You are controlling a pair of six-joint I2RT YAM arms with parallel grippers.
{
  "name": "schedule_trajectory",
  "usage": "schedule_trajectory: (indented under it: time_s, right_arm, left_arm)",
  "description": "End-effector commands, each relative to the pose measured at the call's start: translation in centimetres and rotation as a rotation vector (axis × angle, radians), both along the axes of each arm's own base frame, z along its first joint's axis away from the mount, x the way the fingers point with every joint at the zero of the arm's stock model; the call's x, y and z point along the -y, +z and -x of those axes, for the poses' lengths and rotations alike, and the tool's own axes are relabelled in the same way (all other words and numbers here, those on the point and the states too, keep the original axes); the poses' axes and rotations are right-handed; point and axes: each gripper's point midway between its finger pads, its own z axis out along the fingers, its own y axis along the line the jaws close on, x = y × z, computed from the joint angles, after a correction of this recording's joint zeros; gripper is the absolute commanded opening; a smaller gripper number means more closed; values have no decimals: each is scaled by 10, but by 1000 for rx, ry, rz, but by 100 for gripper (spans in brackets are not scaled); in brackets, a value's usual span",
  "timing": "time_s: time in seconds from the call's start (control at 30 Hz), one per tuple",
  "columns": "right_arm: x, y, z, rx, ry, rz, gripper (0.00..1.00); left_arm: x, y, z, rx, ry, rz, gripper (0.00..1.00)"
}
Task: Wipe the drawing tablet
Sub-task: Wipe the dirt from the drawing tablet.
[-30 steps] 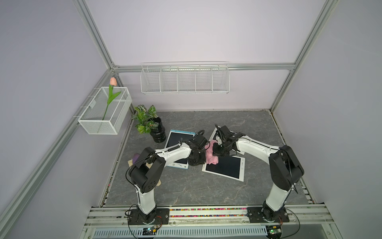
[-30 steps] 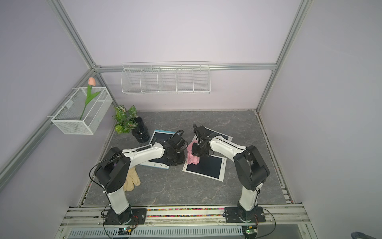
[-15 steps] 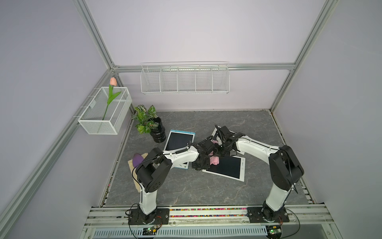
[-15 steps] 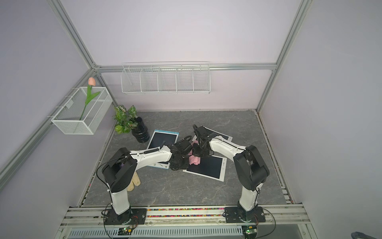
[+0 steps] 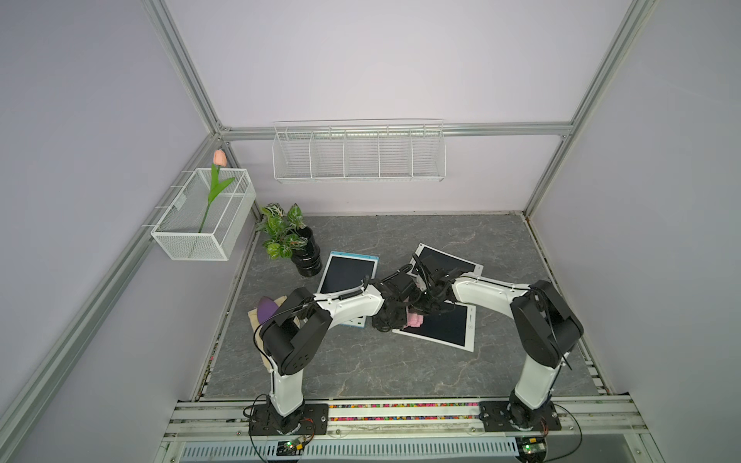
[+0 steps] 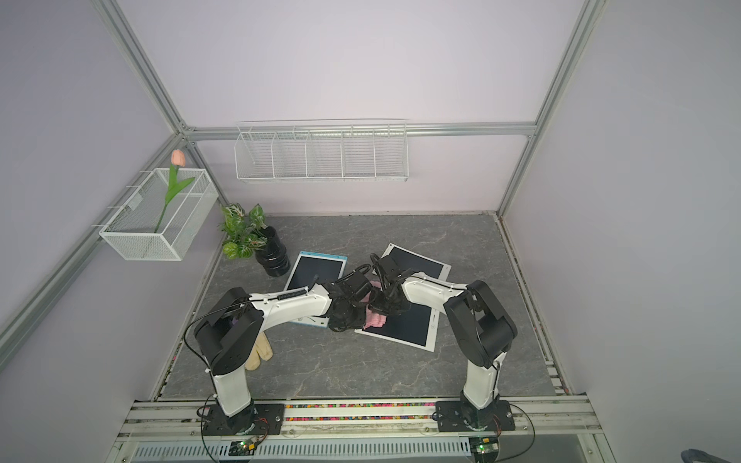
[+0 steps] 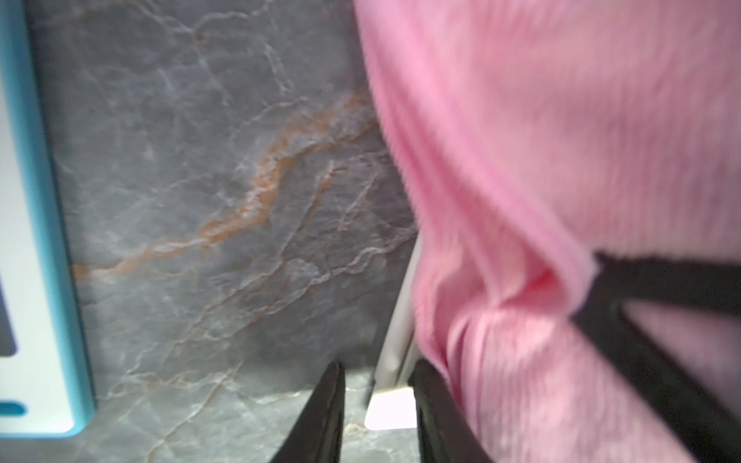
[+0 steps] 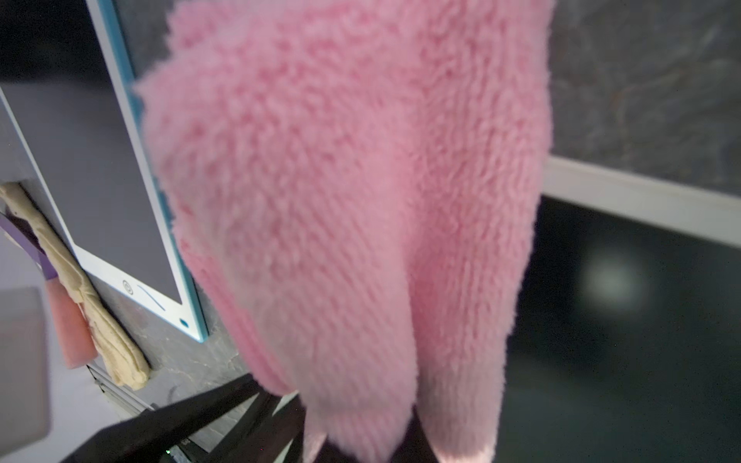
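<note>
Left pincer, cloth frontward; three tablets

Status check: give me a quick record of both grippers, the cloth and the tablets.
left gripper: fingers apart astride a corner of the front white tablet; grip unclear
right gripper: shut on pink cloth
pink cloth: over front white tablet's edge, beside left gripper
other tablets: blue-framed tablet; rear white tablet
</note>
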Motion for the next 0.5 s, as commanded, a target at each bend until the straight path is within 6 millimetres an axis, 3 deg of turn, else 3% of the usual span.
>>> schedule_trajectory:
  time_s: [0.0, 0.13, 0.2, 0.47]
  right_arm:
    - [7, -3, -32, 23, -84, 0, 7]
    - [7, -8, -41, 13, -95, 7, 7]
    - [2, -8, -35, 0, -84, -14, 7]
    - [-14, -13, 31, -64, -44, -100, 7]
  left_arm:
    - [-21, -27, 14, -56, 22, -90, 32]
    - [-21, -26, 14, -52, 18, -94, 32]
    - [-20, -26, 13, -52, 17, -96, 32]
    - [-19, -29, 12, -59, 18, -96, 32]
